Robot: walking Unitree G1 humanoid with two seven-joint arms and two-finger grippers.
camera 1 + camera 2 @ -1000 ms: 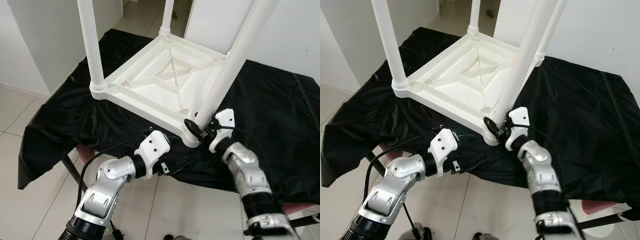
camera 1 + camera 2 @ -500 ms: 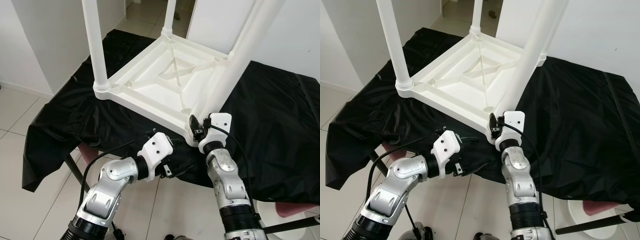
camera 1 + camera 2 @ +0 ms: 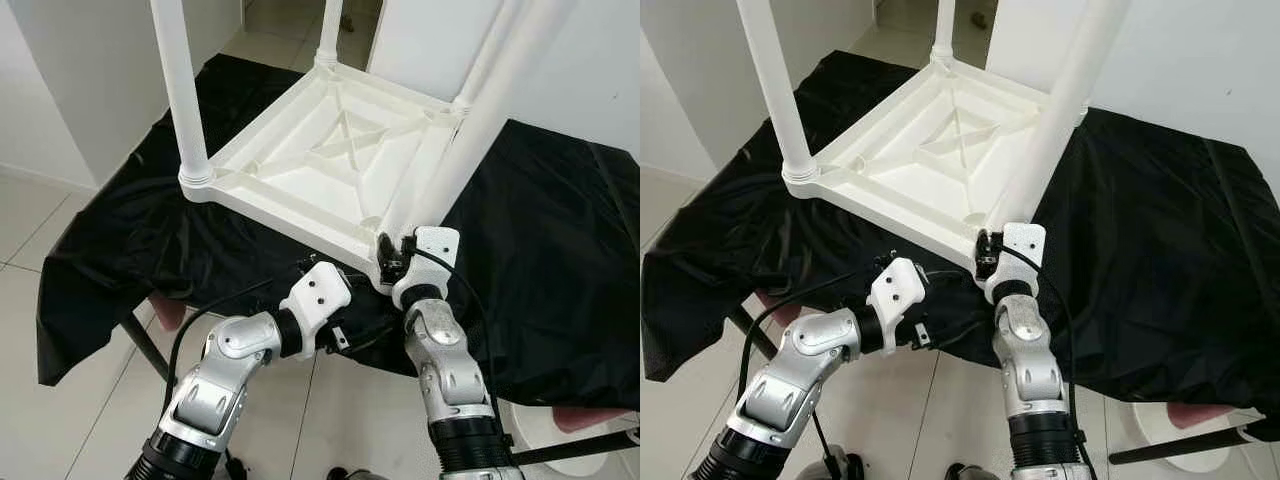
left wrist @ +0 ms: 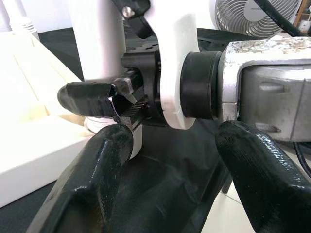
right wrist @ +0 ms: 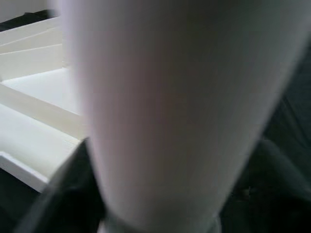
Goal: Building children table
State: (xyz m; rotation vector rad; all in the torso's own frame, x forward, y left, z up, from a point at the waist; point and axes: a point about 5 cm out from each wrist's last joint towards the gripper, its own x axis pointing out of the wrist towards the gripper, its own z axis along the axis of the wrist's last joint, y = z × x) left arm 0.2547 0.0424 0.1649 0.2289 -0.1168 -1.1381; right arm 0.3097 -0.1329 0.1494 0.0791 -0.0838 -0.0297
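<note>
A white plastic children's table (image 3: 330,165) lies upside down on a black-draped surface (image 3: 560,250), with its legs pointing up. One leg (image 3: 183,90) stands at the near left corner. My right gripper (image 3: 392,262) is at the near right corner, shut around the base of the slanting leg (image 3: 455,165). In the right wrist view that leg (image 5: 180,107) stands between dark fingers (image 5: 73,189). My left gripper (image 4: 170,170) is open just below that corner, against the hanging cloth, with nothing between its fingers (image 4: 82,184).
The black cloth hangs over the front edge (image 3: 120,290) above a tiled floor (image 3: 60,420). A pink stool (image 3: 168,312) sits under the edge at left, and a white and pink object (image 3: 580,420) at lower right. White walls stand on both sides. A fan (image 4: 252,17) is behind.
My right forearm has swung in from the right to stand nearly upright under the corner, its gripper staying at the leg's base. The left gripper has barely moved.
</note>
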